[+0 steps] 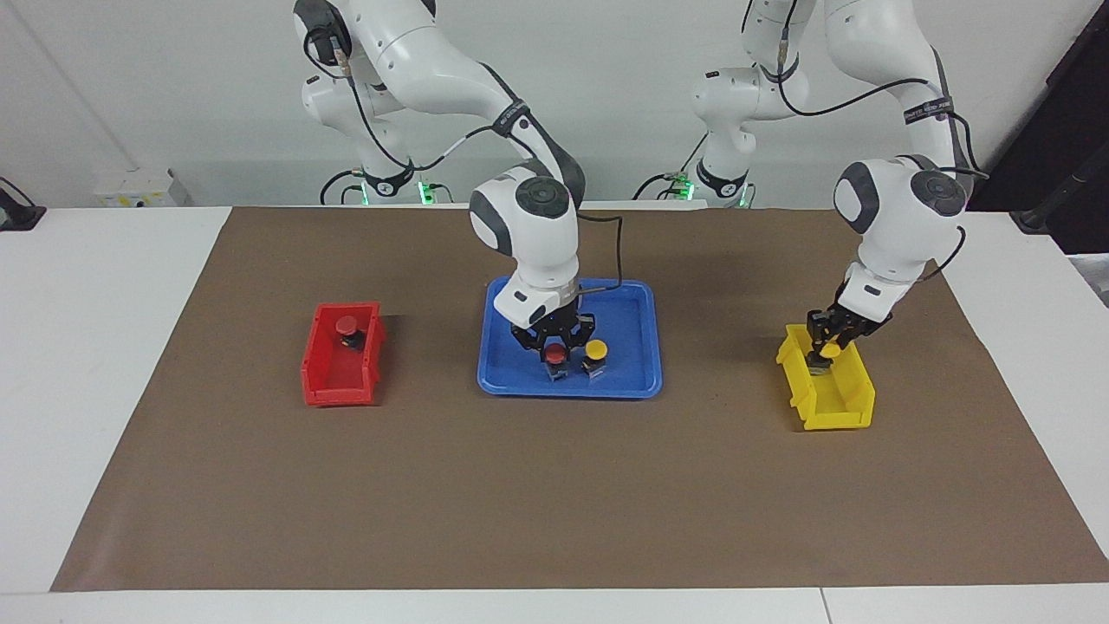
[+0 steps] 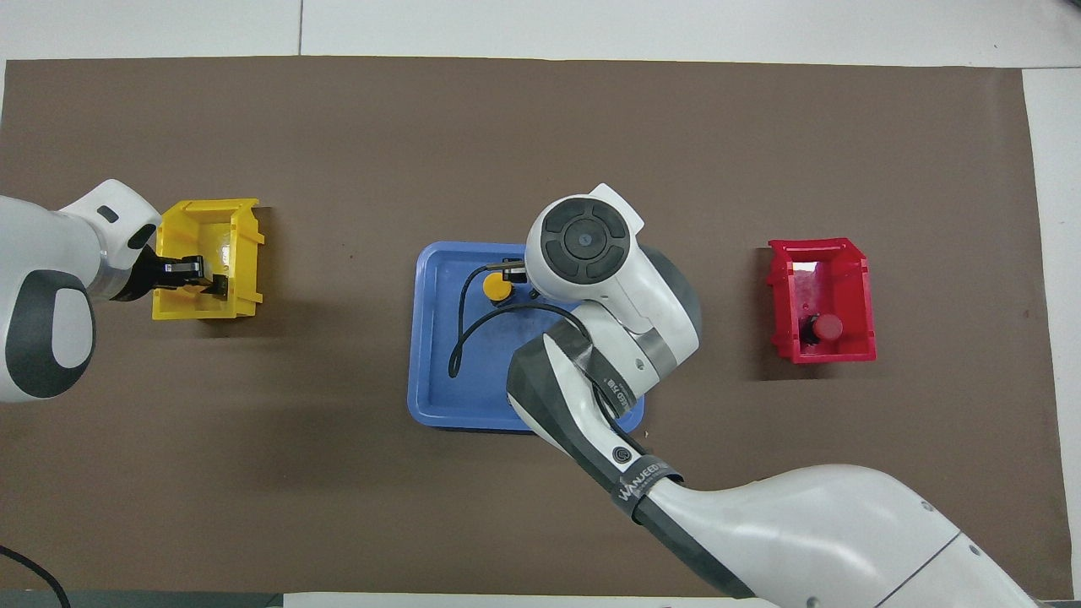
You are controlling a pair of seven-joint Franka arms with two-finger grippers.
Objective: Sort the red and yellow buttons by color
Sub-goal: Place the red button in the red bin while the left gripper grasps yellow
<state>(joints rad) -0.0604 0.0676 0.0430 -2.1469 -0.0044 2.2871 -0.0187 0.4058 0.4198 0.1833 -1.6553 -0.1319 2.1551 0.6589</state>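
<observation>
A blue tray [image 1: 637,305] holds one red button [image 1: 555,353] and one yellow button [image 1: 595,349], standing side by side. My right gripper [image 1: 555,347] is down at the red button, whose cap shows between its tips. In the overhead view the right arm hides this red button, and the yellow one [image 2: 497,290] shows beside it. A second red button [image 1: 347,325] lies in the red bin [image 1: 342,381]. My left gripper [image 1: 828,348] is opening around the second yellow button [image 1: 830,350], low over the yellow bin [image 1: 836,407].
The red bin [image 2: 823,253] stands toward the right arm's end of the brown mat, the yellow bin [image 2: 211,219] toward the left arm's end, and the tray [image 2: 439,338] between them. The right arm's black cable [image 2: 460,338] hangs over the tray.
</observation>
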